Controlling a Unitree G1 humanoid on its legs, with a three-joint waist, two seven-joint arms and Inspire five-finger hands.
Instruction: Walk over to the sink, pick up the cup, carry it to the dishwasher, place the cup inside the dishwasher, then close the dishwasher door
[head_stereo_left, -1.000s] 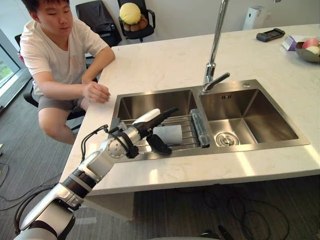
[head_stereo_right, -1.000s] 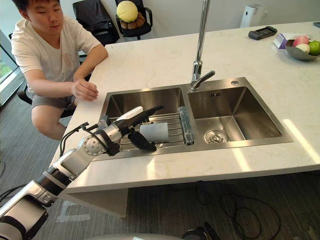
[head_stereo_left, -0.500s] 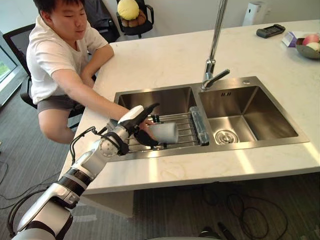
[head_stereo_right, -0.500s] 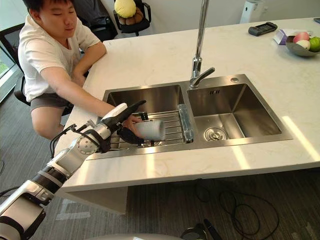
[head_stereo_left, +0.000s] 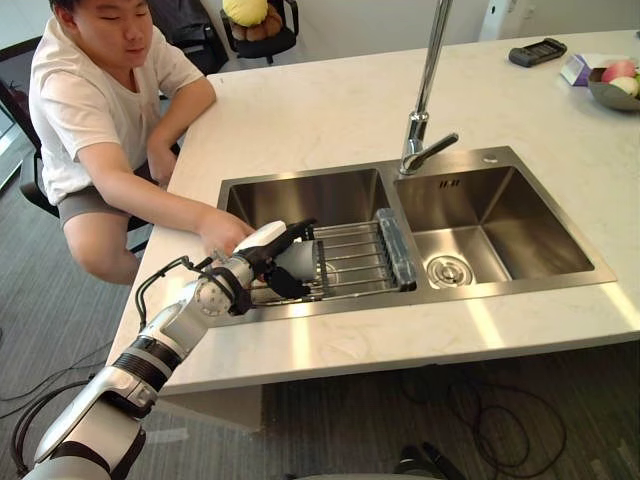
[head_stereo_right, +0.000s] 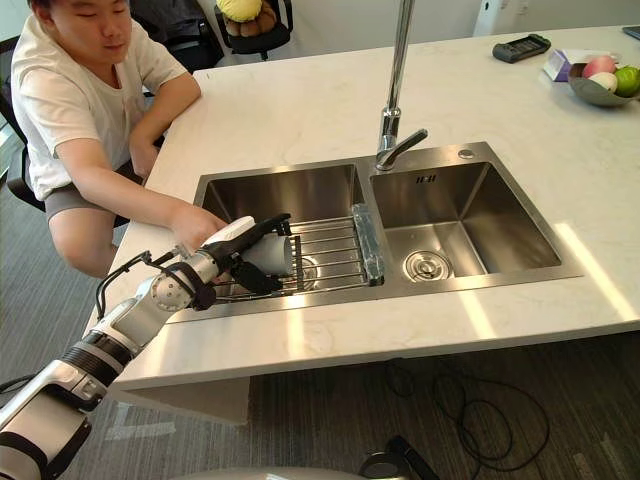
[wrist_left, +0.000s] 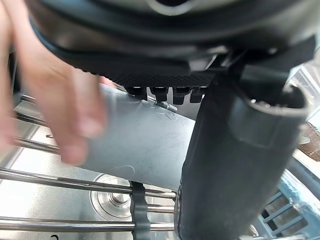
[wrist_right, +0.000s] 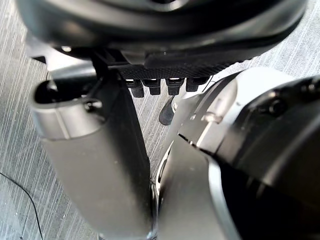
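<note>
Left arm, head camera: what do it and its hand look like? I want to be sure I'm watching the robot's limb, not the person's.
The left arm is built of silver-grey segments, with black bands along the forearm and a round silver joint at the wrist. The left hand is dark, with slim black fingers and a white cover on it.

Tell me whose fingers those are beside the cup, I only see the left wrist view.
Observer: A person seated at the counter's left end; the person's hand is beside the left hand at the sink.
Operator: Which basin holds the cup?
Observer: The left basin; the cup lies sideways on the wire rack, between the left hand's fingers and thumb.
Operator: And the other arm?
Observer: The right hand hangs over the floor, away from the sink.
</note>
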